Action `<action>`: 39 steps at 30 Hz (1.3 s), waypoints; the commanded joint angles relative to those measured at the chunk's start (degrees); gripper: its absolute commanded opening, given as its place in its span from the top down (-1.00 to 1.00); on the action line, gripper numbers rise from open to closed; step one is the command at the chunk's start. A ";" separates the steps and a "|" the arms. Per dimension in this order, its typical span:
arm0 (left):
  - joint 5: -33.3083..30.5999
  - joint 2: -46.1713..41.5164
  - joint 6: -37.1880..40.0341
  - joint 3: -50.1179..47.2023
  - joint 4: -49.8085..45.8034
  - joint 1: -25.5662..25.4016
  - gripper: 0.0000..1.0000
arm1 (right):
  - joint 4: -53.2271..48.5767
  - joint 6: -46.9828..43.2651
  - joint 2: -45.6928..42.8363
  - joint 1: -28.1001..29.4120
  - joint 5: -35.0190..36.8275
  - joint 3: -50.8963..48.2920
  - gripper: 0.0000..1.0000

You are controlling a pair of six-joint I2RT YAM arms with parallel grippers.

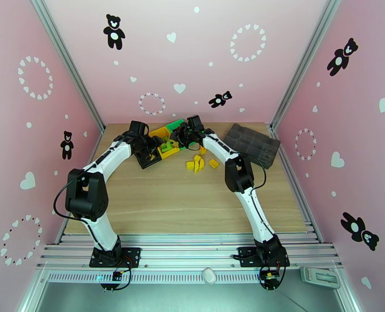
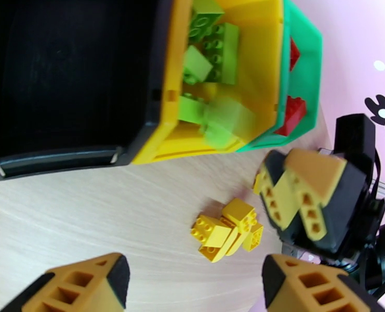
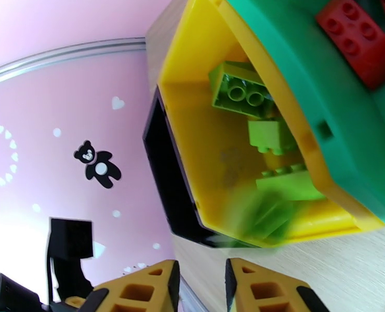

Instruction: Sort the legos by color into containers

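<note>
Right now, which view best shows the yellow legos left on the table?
The left wrist view: the yellow legos sit sharp and unobstructed as a tight pile near the yellow bin. The top external view shows them small, studs unreadable.

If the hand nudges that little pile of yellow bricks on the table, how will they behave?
The yellow bricks lie loosely heaped, so a nudge would probably scatter them rather than move them together. Their blocky shapes suggest sliding, not rolling. They look rigid and glossy, so possibly slippery on the wooden table.
</note>
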 commanded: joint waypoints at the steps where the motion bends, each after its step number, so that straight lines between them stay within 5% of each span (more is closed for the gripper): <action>1: -0.87 -2.43 0.73 -0.19 -1.26 1.10 -0.45 | 2.90 2.78 1.93 0.25 -0.97 3.09 0.37; 10: -1.03 -2.28 1.48 0.69 -1.96 1.39 -0.45 | 2.52 2.00 1.31 0.28 -1.04 3.76 0.36; 17: -5.86 -0.93 7.67 4.16 -8.63 -2.57 -0.45 | -17.53 -15.50 -7.91 -1.32 5.13 0.97 0.17; 28: -12.20 10.16 17.93 14.15 -18.60 -15.54 -0.35 | -23.21 -25.74 -33.81 -10.33 13.67 -33.47 -0.18; 39: -16.38 20.26 24.96 19.04 -21.87 -23.19 -0.35 | -22.73 -27.75 -48.09 -14.62 14.02 -52.89 -0.27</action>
